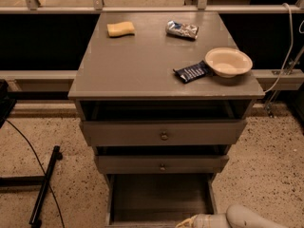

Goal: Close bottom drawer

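Note:
The bottom drawer (159,194) of the grey cabinet stands pulled out, with its flat grey floor showing and its low front at the frame's bottom edge. My gripper (187,222) is at the bottom edge, at the right part of the drawer's front, with the white arm (251,217) trailing off to the right. Only its cream top shows; the rest is cut off. The middle drawer (161,164) and the top drawer (164,133), each with a knob, are pulled out a little.
The cabinet top (142,65) carries a yellow sponge (120,29), a silver snack bag (182,29), a dark blue packet (191,71) and a cream bowl (228,61). A black stand and cable (45,184) lie on the speckled floor at left. A cable (287,46) hangs at right.

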